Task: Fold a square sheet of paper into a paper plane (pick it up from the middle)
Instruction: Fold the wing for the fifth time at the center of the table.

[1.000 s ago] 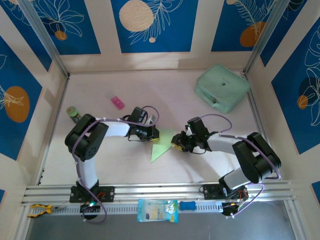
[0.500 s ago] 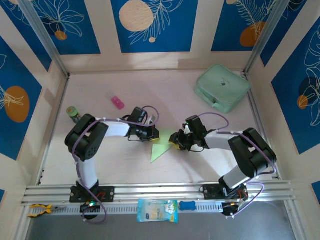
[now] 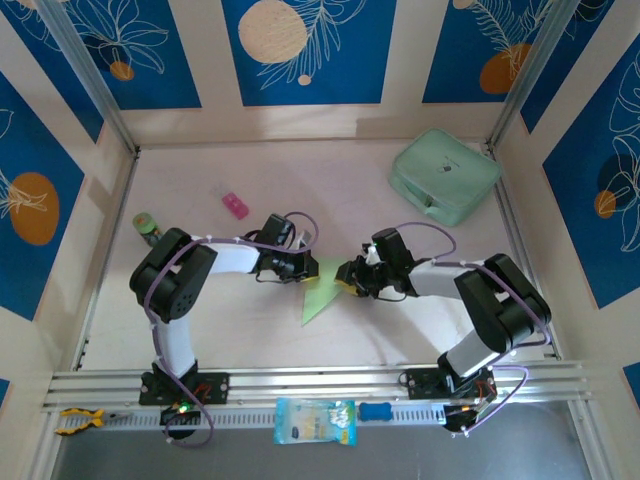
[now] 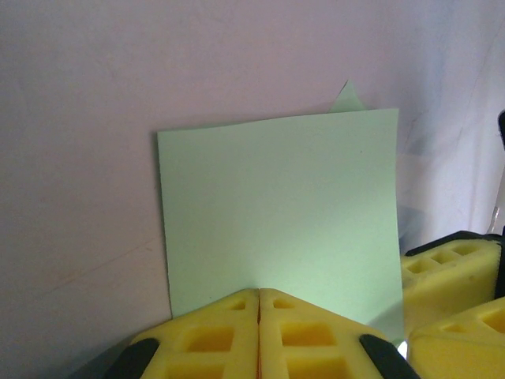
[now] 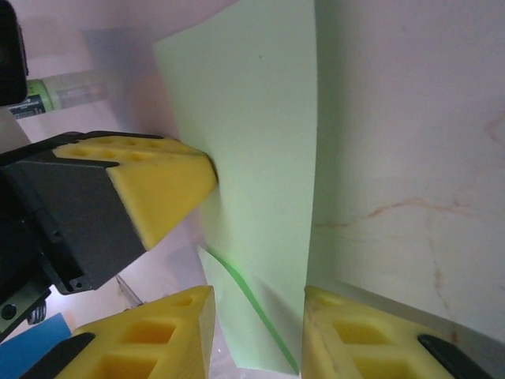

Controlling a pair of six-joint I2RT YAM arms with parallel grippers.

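Now, from the top camera, the pale-green sheet of paper (image 3: 318, 298), folded to a point, lay mid-way down the counter (image 3: 330, 190), between the left gripper (image 3: 306, 268) and the right gripper (image 3: 343, 279). On the left wrist, the left pads (image 4: 229, 324) were pressed together, apparently pinching the sheet's near edge. On the right wrist, the right jaws stood apart, straddling the sheet's edge. The smart play looked to be closing squarely on the edge with the left pinch anchoring, no dragging.

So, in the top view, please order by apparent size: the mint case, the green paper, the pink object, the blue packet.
Largest to smallest:
1. mint case
2. blue packet
3. green paper, counting its visible part only
4. pink object
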